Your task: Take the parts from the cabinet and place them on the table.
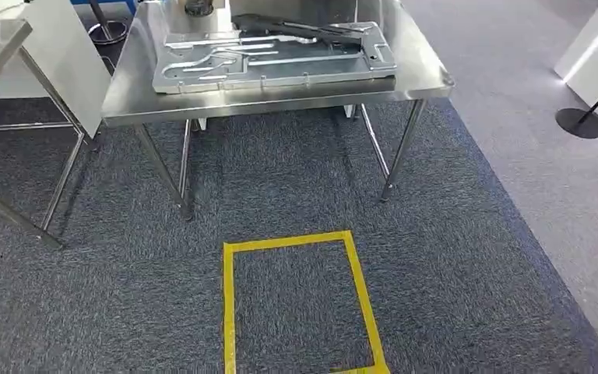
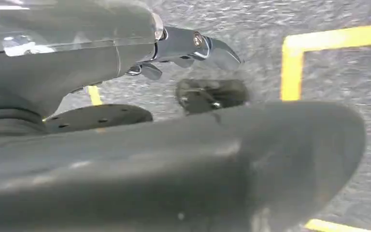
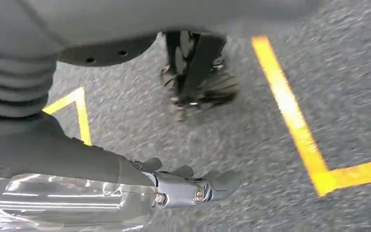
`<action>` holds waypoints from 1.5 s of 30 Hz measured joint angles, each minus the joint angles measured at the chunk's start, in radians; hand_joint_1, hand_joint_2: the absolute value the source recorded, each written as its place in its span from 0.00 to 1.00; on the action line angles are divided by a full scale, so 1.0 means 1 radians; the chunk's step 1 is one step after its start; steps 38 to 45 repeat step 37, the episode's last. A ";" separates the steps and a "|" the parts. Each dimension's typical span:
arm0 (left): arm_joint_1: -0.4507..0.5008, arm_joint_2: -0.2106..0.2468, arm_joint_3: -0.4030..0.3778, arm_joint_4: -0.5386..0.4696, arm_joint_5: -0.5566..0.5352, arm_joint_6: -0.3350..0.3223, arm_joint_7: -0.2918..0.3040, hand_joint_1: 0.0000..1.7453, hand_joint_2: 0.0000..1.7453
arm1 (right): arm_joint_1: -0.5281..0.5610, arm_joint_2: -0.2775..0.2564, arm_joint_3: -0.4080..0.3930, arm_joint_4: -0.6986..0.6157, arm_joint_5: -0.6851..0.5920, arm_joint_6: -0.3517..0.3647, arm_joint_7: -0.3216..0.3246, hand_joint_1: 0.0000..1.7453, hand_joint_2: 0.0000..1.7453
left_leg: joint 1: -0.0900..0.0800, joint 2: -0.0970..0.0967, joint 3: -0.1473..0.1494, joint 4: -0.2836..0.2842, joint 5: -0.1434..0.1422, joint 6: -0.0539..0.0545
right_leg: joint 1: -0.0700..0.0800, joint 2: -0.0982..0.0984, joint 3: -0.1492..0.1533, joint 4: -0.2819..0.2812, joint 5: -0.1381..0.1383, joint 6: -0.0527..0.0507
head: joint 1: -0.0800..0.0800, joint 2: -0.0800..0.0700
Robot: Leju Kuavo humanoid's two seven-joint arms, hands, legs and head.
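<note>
Facing the desk, arms hanging
Stamped metal parts lie on the steel desk, upper centre; left hand and right hand hold nothing, fingers extended. Likely next: fetching from the cabinet

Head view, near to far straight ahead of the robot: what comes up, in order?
Yellow tape rectangle on the carpet → bare grey carpet → front edge of the steel table → flat grey metal part lying on it.
</note>
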 joint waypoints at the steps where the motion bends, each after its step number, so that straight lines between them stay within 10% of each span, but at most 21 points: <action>1: 0.001 -0.002 -0.001 0.000 -0.001 0.006 0.003 0.00 0.00 | -0.002 -0.002 0.005 0.000 0.008 0.005 0.000 0.00 0.00 | 0.001 0.003 -0.025 0.012 0.008 -0.004 | -0.005 0.000 0.015 0.004 0.061 0.005 | 0.000 0.000; 2: 0.000 -0.003 -0.003 0.000 -0.003 0.013 0.005 0.00 0.00 | -0.003 -0.004 0.012 0.000 0.020 0.013 -0.005 0.00 0.00 | 0.004 0.005 -0.053 0.028 0.016 -0.009 | -0.010 -0.001 0.050 -0.027 0.119 0.010 | 0.000 0.000; 3: 0.000 -0.005 -0.006 0.000 -0.004 0.021 0.008 0.00 1.00 | -0.006 -0.004 0.017 0.000 0.030 0.020 -0.010 0.00 0.00 | 0.007 0.005 -0.076 0.043 0.022 -0.015 | -0.016 -0.001 0.104 -0.090 0.129 0.015 | 0.000 0.000; 4: 0.000 -0.004 -0.007 0.000 -0.008 0.028 0.011 0.00 1.00 | -0.010 -0.004 0.024 -0.001 0.037 0.023 -0.014 0.00 1.00 | 0.005 0.005 -0.092 0.061 0.025 -0.021 | -0.021 -0.001 0.180 -0.187 0.080 0.020 | 0.000 0.000; 5: 0.000 -0.005 -0.011 0.000 -0.013 0.035 0.012 0.00 1.00 | -0.016 -0.003 0.032 -0.002 0.044 0.025 -0.019 0.00 1.00 | 0.006 0.005 -0.107 0.080 0.026 -0.026 | -0.008 0.001 0.255 -0.307 0.010 0.013 | 0.000 0.000; 7: -0.002 -0.006 -0.014 0.000 -0.020 0.045 0.019 0.00 1.00 | -0.026 -0.002 0.042 -0.003 0.056 0.034 -0.036 0.00 1.00 | 0.006 0.005 -0.112 0.086 0.038 -0.037 | -0.004 -0.002 0.253 -0.323 -0.005 -0.020 | 0.000 0.000; 8: -0.002 -0.008 -0.015 0.000 -0.022 0.049 0.026 0.00 1.00 | -0.030 -0.002 0.047 -0.003 0.062 0.040 -0.043 0.00 0.00 | 0.011 0.005 -0.112 0.085 0.046 -0.046 | 0.000 -0.002 0.251 -0.322 0.001 -0.030 | 0.000 0.000; 9: -0.002 -0.008 -0.015 0.000 -0.024 0.050 0.034 0.00 1.00 | -0.032 -0.002 0.052 -0.003 0.068 0.049 -0.049 0.00 1.00 | 0.015 0.004 -0.115 0.088 0.045 -0.051 | -0.002 -0.005 0.248 -0.328 0.012 -0.043 | 0.000 0.000; 12: -0.001 -0.010 -0.017 0.000 -0.032 0.036 0.041 0.00 1.00 | -0.044 -0.002 0.063 -0.004 0.085 0.075 -0.064 0.00 1.00 | 0.022 -0.008 -0.171 0.235 -0.088 -0.069 | 0.001 -0.006 0.224 -0.328 0.034 -0.059 | 0.000 0.000; 15: 0.005 -0.010 -0.031 0.000 -0.028 0.028 0.041 0.00 1.00 | -0.051 0.002 0.096 -0.008 0.142 0.121 -0.070 0.00 1.00 | 0.024 -0.009 -0.216 0.406 -0.146 -0.071 | 0.010 -0.006 0.197 -0.325 0.052 -0.060 | 0.000 0.000; 19: 0.045 -0.003 -0.111 0.000 0.047 0.026 0.046 0.00 1.00 | -0.052 0.003 0.130 -0.043 0.150 0.132 -0.059 0.00 1.00 | 0.016 -0.013 -0.031 0.130 -0.030 -0.045 | 0.014 -0.002 0.194 -0.324 0.060 -0.056 | 0.000 0.000; 20: 0.054 0.003 -0.139 0.000 0.079 0.026 0.048 0.00 1.00 | -0.053 0.003 0.139 -0.052 0.145 0.133 -0.056 0.00 1.00 | 0.013 -0.014 0.009 0.069 -0.044 -0.035 | 0.016 -0.003 0.190 -0.324 0.062 -0.052 | 0.000 0.000; 23: 0.079 0.012 -0.207 0.000 0.154 0.028 0.051 0.00 1.00 | -0.050 0.002 0.160 -0.070 0.129 0.132 -0.042 0.00 1.00 | 0.007 -0.014 0.002 0.054 -0.042 -0.030 | 0.012 -0.003 0.184 -0.327 0.072 -0.035 | 0.000 0.000; 24: 0.087 0.017 -0.234 0.000 0.183 0.029 0.055 0.00 0.00 | -0.045 0.002 0.167 -0.076 0.122 0.132 -0.036 0.00 0.00 | 0.011 -0.012 0.005 0.039 -0.034 -0.020 | 0.015 -0.003 0.187 -0.330 0.074 -0.028 | 0.000 0.000; 26: 0.096 0.024 -0.280 -0.002 0.232 0.034 0.057 0.00 0.00 | -0.030 -0.005 0.177 -0.082 0.112 0.132 -0.027 0.00 0.00 | 0.018 -0.007 0.009 0.021 -0.019 -0.007 | 0.012 -0.001 0.168 -0.287 0.035 -0.019 | 0.000 0.000; 30: 0.100 0.042 -0.374 -0.028 0.329 0.037 0.066 0.00 0.00 | 0.019 -0.009 0.195 -0.082 0.092 0.133 -0.006 0.00 0.00 | 0.017 -0.007 -0.010 0.032 -0.016 -0.003 | 0.004 -0.001 0.040 -0.014 -0.082 -0.003 | 0.000 0.000; 33: 0.098 0.050 -0.445 -0.065 0.402 0.040 0.069 0.00 0.00 | 0.064 -0.016 0.209 -0.076 0.076 0.133 0.011 0.00 0.00 | 0.018 -0.008 -0.015 0.046 -0.019 -0.009 | -0.006 -0.002 0.120 -0.171 0.020 0.002 | 0.000 0.000; 34: 0.097 0.053 -0.468 -0.079 0.426 0.040 0.069 0.00 0.00 | 0.076 -0.019 0.212 -0.072 0.072 0.133 0.014 0.00 1.00 | 0.018 -0.008 -0.018 0.056 -0.024 -0.015 | -0.009 -0.004 0.171 -0.268 0.060 0.002 | 0.000 0.000; 37: 0.097 0.068 -0.542 -0.112 0.498 0.042 0.075 0.00 0.00 | 0.108 -0.020 0.228 -0.069 0.056 0.133 0.027 0.00 1.00 | 0.012 -0.006 -0.029 0.072 -0.032 -0.033 | -0.001 0.000 0.178 -0.303 0.054 -0.020 | 0.000 0.000; 45: 0.097 0.068 -0.542 -0.112 0.498 0.042 0.075 0.00 0.00 | 0.108 -0.020 0.228 -0.069 0.056 0.133 0.027 0.00 1.00 | 0.012 -0.006 -0.029 0.072 -0.032 -0.033 | -0.001 0.000 0.178 -0.303 0.054 -0.020 | 0.000 0.000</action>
